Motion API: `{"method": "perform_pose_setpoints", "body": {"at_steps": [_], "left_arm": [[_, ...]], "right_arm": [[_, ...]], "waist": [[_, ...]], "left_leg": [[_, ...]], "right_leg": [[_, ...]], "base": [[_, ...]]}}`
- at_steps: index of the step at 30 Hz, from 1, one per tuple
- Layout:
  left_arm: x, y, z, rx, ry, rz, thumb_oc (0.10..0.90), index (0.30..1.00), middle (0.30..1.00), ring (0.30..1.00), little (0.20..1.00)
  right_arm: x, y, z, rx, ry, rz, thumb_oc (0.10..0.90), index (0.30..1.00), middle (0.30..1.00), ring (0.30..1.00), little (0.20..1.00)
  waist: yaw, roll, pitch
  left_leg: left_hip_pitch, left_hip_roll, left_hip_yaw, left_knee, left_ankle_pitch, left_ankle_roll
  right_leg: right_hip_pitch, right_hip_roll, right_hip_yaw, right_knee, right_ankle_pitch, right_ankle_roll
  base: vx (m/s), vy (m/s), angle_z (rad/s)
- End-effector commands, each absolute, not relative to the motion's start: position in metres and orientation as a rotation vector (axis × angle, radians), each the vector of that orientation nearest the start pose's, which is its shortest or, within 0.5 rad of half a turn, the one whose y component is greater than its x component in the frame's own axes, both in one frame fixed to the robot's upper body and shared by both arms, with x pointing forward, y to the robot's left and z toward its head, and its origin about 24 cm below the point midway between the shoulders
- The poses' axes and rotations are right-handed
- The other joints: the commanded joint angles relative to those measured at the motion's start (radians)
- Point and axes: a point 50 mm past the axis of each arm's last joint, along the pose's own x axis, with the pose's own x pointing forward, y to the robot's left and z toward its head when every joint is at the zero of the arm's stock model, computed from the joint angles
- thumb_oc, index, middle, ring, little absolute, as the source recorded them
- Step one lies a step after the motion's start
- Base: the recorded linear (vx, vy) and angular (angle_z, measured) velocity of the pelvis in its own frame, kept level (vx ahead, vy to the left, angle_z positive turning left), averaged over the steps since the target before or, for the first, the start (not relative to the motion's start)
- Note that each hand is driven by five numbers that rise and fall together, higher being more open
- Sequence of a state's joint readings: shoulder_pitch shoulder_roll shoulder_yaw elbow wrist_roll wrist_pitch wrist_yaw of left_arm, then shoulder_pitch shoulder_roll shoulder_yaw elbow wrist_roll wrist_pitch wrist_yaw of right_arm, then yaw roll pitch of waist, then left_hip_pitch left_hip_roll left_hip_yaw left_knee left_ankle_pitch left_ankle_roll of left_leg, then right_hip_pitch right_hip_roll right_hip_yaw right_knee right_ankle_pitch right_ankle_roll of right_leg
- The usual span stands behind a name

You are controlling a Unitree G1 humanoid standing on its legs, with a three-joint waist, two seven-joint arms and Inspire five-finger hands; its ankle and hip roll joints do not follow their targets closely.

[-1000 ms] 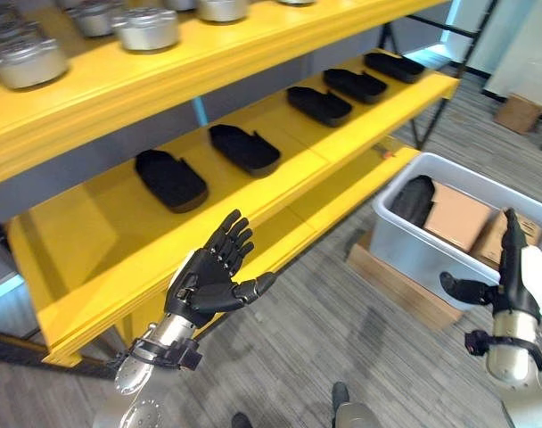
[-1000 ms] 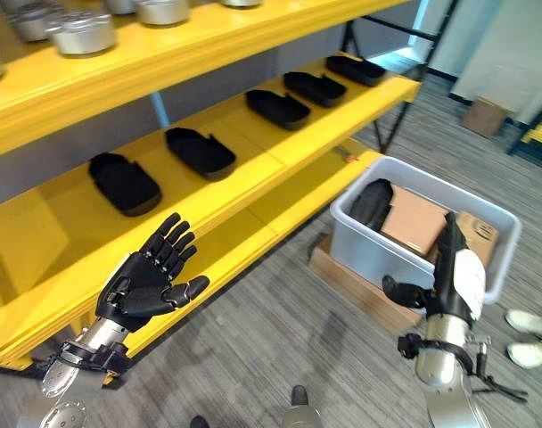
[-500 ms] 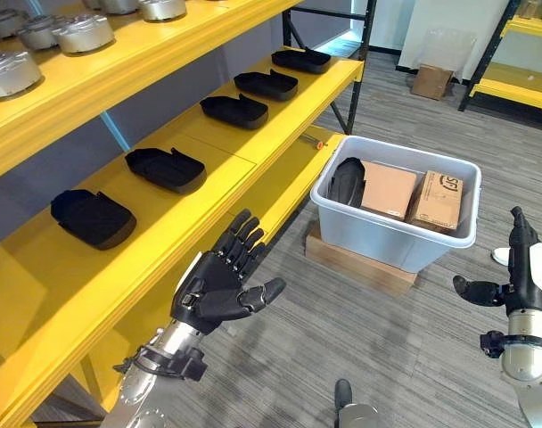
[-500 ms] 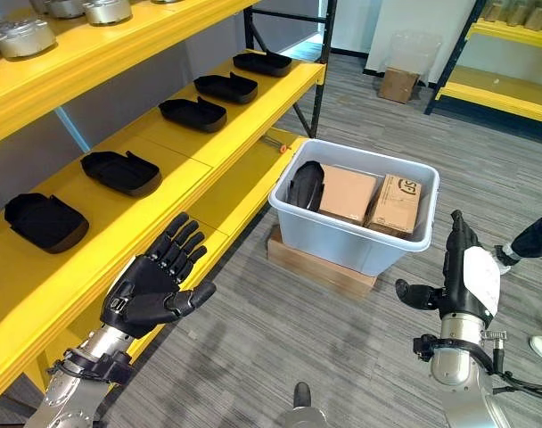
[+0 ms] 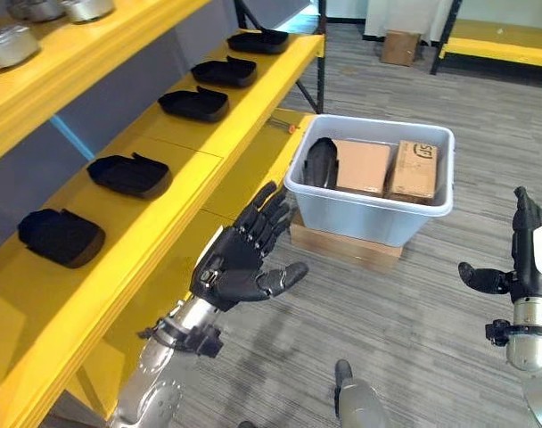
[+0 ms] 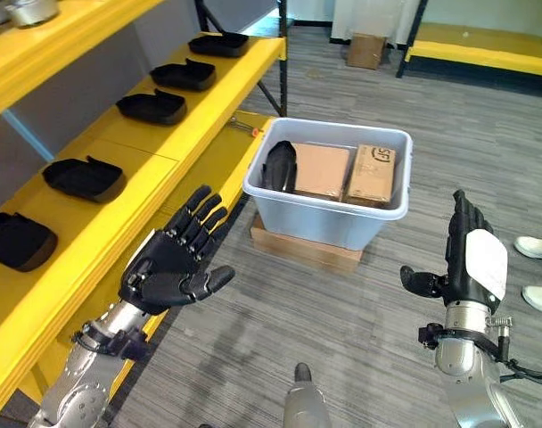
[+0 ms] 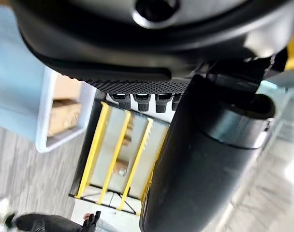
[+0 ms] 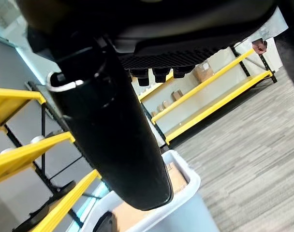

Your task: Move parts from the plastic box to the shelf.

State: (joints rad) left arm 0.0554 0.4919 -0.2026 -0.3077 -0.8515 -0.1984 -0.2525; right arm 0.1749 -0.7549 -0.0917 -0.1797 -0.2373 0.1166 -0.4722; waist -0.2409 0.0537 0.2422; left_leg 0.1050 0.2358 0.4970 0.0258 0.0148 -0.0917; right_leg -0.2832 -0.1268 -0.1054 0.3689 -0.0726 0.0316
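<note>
The left hand (image 5: 240,267) is raised in front of the shelf edge with its fingers spread and straight, thumb out to the side, and nothing in its palm. The right hand (image 6: 467,263) stands upright over the floor on the other side, fingers straight and together, thumb stuck out sideways, also carrying nothing.

Ahead, between the two hands and well apart from both, sits the plastic box (image 5: 369,214) on a flat cardboard base (image 5: 342,248) on the grey floor, just beside the foot of the yellow shelf (image 5: 177,209). Inside the box one black part (image 5: 321,163) stands on edge against the shelf-side wall, with two cardboard cartons (image 5: 387,169) beside it.

On the middle level of the shelf a row of five black parts (image 5: 128,174) lies spaced along the board. Metal cylindrical pieces (image 5: 8,45) stand on the level above. A person's shoes (image 6: 538,272) show at the far right.

By the look of it, the job is well along: five parts are shelved and one visible part remains in the box. Neither hand has reached for it yet, so the next pick is still to begin.
</note>
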Motion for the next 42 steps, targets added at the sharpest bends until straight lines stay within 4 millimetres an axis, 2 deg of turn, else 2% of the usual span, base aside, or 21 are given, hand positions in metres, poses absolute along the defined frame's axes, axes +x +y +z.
{"method": "perform_pose_setpoints", "body": {"at_steps": [1, 4, 6, 8, 9, 10, 12, 16, 18, 20, 21, 25, 31, 33, 34, 35, 36, 38, 40, 41, 42], "left_arm": [[0.229, 0.176, 0.149, -0.358, -0.530, -0.444, 0.900, 1.000, 1.000, 1.000, 1.000], [0.226, 0.182, 0.148, -0.339, -0.518, -0.397, 0.900, 1.000, 1.000, 1.000, 1.000], [0.223, 0.186, 0.150, -0.332, -0.508, -0.395, 0.900, 1.000, 1.000, 1.000, 1.000], [0.221, 0.188, 0.147, -0.321, -0.496, -0.392, 0.900, 1.000, 1.000, 1.000, 1.000], [0.218, 0.189, 0.143, -0.329, -0.484, -0.396, 0.900, 1.000, 1.000, 1.000, 1.000], [0.214, 0.191, 0.138, -0.323, -0.480, -0.387, 0.900, 1.000, 1.000, 1.000, 1.000], [0.213, 0.193, 0.134, -0.335, -0.483, -0.372, 0.900, 1.000, 1.000, 1.000, 1.000], [0.214, 0.197, 0.131, -0.307, -0.494, -0.356, 0.900, 1.000, 1.000, 1.000, 1.000], [0.220, 0.194, 0.132, -0.314, -0.485, -0.390, 0.900, 1.000, 1.000, 1.000, 1.000], [0.223, 0.189, 0.135, -0.312, -0.485, -0.407, 0.900, 1.000, 1.000, 1.000, 1.000], [0.224, 0.185, 0.138, -0.299, -0.477, -0.433, 0.900, 1.000, 1.000, 1.000, 1.000], [0.225, 0.180, 0.136, -0.264, -0.453, -0.449, 0.900, 1.000, 1.000, 1.000, 1.000], [0.219, 0.191, 0.129, -0.259, -0.415, -0.432, 0.900, 1.000, 1.000, 1.000, 1.000], [0.218, 0.192, 0.126, -0.254, -0.399, -0.446, 0.900, 1.000, 1.000, 1.000, 1.000], [0.218, 0.192, 0.126, -0.254, -0.398, -0.446, 0.900, 1.000, 1.000, 1.000, 1.000], [0.218, 0.192, 0.126, -0.249, -0.392, -0.447, 0.900, 1.000, 1.000, 1.000, 1.000], [0.218, 0.192, 0.125, -0.253, -0.389, -0.442, 0.900, 1.000, 1.000, 1.000, 1.000], [0.215, 0.193, 0.123, -0.252, -0.385, -0.426, 0.900, 1.000, 1.000, 1.000, 1.000], [0.214, 0.194, 0.123, -0.258, -0.387, -0.415, 0.900, 1.000, 1.000, 1.000, 1.000], [0.214, 0.195, 0.123, -0.252, -0.385, -0.417, 0.900, 1.000, 1.000, 1.000, 1.000], [0.215, 0.195, 0.124, -0.252, -0.381, -0.422, 0.900, 1.000, 1.000, 1.000, 1.000]], "right_arm": [[0.229, -0.285, 0.168, -1.036, -0.462, -0.464, 0.900, 1.000, 1.000, 1.000, 1.000], [0.232, -0.272, 0.161, -0.989, -0.460, -0.387, 0.900, 1.000, 1.000, 1.000, 1.000], [0.229, -0.268, 0.158, -0.954, -0.446, -0.376, 0.900, 1.000, 1.000, 1.000, 1.000], [0.226, -0.262, 0.151, -0.933, -0.433, -0.362, 0.900, 1.000, 1.000, 1.000, 1.000], [0.224, -0.260, 0.145, -0.914, -0.418, -0.353, 0.900, 1.000, 1.000, 1.000, 1.000], [0.223, -0.256, 0.142, -0.898, -0.417, -0.320, 0.900, 1.000, 1.000, 1.000, 1.000], [0.226, -0.250, 0.142, -0.893, -0.440, -0.294, 0.900, 1.000, 1.000, 1.000, 1.000], [0.231, -0.245, 0.145, -0.883, -0.454, -0.248, 0.900, 1.000, 1.000, 1.000, 1.000], [0.232, -0.243, 0.147, -0.870, -0.449, -0.221, 0.900, 1.000, 1.000, 1.000, 1.000], [0.233, -0.241, 0.146, -0.864, -0.447, -0.213, 0.900, 1.000, 1.000, 1.000, 1.000], [0.233, -0.238, 0.144, -0.838, -0.447, -0.226, 0.900, 1.000, 1.000, 1.000, 1.000], [0.241, -0.225, 0.140, -0.800, -0.451, -0.229, 0.900, 1.000, 1.000, 1.000, 1.000], [0.242, -0.221, 0.137, -0.791, -0.452, -0.237, 0.900, 1.000, 1.000, 1.000, 1.000], [0.243, -0.224, 0.137, -0.786, -0.450, -0.277, 0.900, 1.000, 1.000, 1.000, 1.000], [0.243, -0.224, 0.137, -0.786, -0.449, -0.278, 0.900, 1.000, 1.000, 1.000, 1.000], [0.243, -0.224, 0.137, -0.788, -0.448, -0.295, 0.900, 1.000, 1.000, 1.000, 1.000], [0.244, -0.224, 0.136, -0.789, -0.452, -0.298, 0.900, 1.000, 1.000, 1.000, 1.000], [0.244, -0.223, 0.137, -0.797, -0.463, -0.298, 0.900, 1.000, 1.000, 1.000, 1.000], [0.243, -0.222, 0.136, -0.804, -0.473, -0.290, 0.900, 1.000, 1.000, 1.000, 1.000], [0.241, -0.225, 0.139, -0.809, -0.481, -0.290, 0.900, 1.000, 1.000, 1.000, 1.000], [0.240, -0.227, 0.140, -0.815, -0.485, -0.293, 0.900, 1.000, 1.000, 1.000, 1.000]], "waist": [[0.011, -0.037, -0.026], [0.064, -0.044, -0.020], [0.080, -0.052, -0.020], [0.099, -0.058, -0.020], [0.117, -0.062, -0.018], [0.139, -0.064, -0.009], [0.155, -0.068, 0.004], [0.165, -0.061, 0.013], [0.154, -0.061, 0.007], [0.156, -0.063, 0.001], [0.164, -0.070, -0.016], [0.175, -0.061, -0.024], [0.206, -0.060, -0.044], [0.217, -0.069, -0.054], [0.218, -0.070, -0.055], [0.220, -0.060, -0.055], [0.220, -0.045, -0.049], [0.212, -0.040, -0.040], [0.190, -0.026, -0.024], [0.179, -0.029, -0.021], [0.174, -0.033, -0.020]], "left_leg": [[-0.054, 0.015, -0.241, 0.158, 0.049, 0.005], [-0.136, -0.154, -0.355, 0.198, -0.049, 0.072], [-0.163, -0.192, -0.352, 0.170, -0.065, 0.081], [-0.205, -0.202, -0.359, 0.099, -0.039, 0.071], [-0.238, -0.193, -0.371, 0.034, 0.015, 0.055], [-0.292, -0.143, -0.417, -0.041, 0.103, 0.027], [-0.321, -0.125, -0.459, -0.064, 0.111, 0.022], [-0.334, -0.132, -0.447, -0.002, 0.083, 0.028], [-0.286, -0.158, -0.383, 0.039, 0.024, 0.053], [-0.269, -0.175, -0.370, 0.048, -0.006, 0.072], [-0.253, -0.204, -0.366, 0.047, -0.028, 0.098], [-0.183, -0.233, -0.382, 0.001, -0.040, 0.139], [-0.153, -0.257, -0.382, -0.042, -0.052, 0.177], [-0.164, -0.273, -0.377, -0.043, -0.056, 0.199], [-0.165, -0.276, -0.376, -0.043, -0.056, 0.201], [-0.156, -0.278, -0.378, -0.044, -0.065, 0.216], [-0.144, -0.274, -0.380, -0.043, -0.074, 0.222], [-0.115, -0.274, -0.367, -0.053, -0.084, 0.226], [-0.081, -0.261, -0.361, -0.068, -0.079, 0.219], [-0.068, -0.260, -0.368, -0.077, -0.080, 0.204], [-0.056, -0.263, -0.379, -0.080, -0.086, 0.199]], "right_leg": [[0.194, 0.068, 0.008, -0.168, -0.050, -0.056], [0.239, 0.089, 0.094, -0.233, -0.010, -0.032], [0.269, 0.097, 0.112, -0.262, 0.002, -0.016], [0.308, 0.102, 0.127, -0.289, 0.002, -0.008], [0.345, 0.106, 0.134, -0.305, -0.009, -0.009], [0.387, 0.113, 0.151, -0.305, -0.033, -0.021], [0.407, 0.107, 0.170, -0.287, -0.055, -0.026], [0.425, 0.094, 0.176, -0.263, -0.091, -0.020], [0.417, 0.067, 0.132, -0.255, -0.088, -0.003], [0.411, 0.058, 0.114, -0.237, -0.095, 0.004], [0.401, 0.053, 0.093, -0.207, -0.098, 0.013], [0.289, 0.049, 0.072, -0.032, -0.042, 0.041], [0.263, 0.044, 0.039, 0.074, -0.009, 0.048], [0.281, 0.040, 0.036, 0.169, 0.063, 0.065], [0.278, 0.038, 0.038, 0.180, 0.066, 0.068], [0.252, 0.032, 0.028, 0.317, 0.113, 0.077], [0.212, 0.027, 0.016, 0.431, 0.120, 0.076], [0.135, 0.029, 0.030, 0.508, 0.121, 0.086], [0.042, 0.048, 0.034, 0.484, 0.081, 0.074], [0.019, 0.048, 0.030, 0.320, 0.039, 0.064], [0.023, 0.037, 0.024, 0.201, 0.042, 0.062]], "base": [[0.11, -0.188, -0.91], [0.18, -0.135, -1.28], [0.18, -0.062, -1.05], [0.29, 0.028, -0.48], [0.56, 0.109, -0.61], [0.54, 0.118, -1.05], [0.37, 0.134, -1.06], [0.23, 0.124, -0.28], [0.35, 0.174, -0.16], [0.33, 0.116, -0.10], [0.35, 0.091, -0.31], [0.32, 0.108, -0.10], [0.17, 0.059, 0.09], [0.07, 0.047, 0.01], [0.06, 0.103, -0.06], [0.05, 0.143, 0.02], [0.05, 0.147, 0.01], [0.05, 0.059, -0.23], [0.07, -0.055, -0.34], [0.11, -0.167, -0.19], [0.14, -0.179, -0.06]]}}
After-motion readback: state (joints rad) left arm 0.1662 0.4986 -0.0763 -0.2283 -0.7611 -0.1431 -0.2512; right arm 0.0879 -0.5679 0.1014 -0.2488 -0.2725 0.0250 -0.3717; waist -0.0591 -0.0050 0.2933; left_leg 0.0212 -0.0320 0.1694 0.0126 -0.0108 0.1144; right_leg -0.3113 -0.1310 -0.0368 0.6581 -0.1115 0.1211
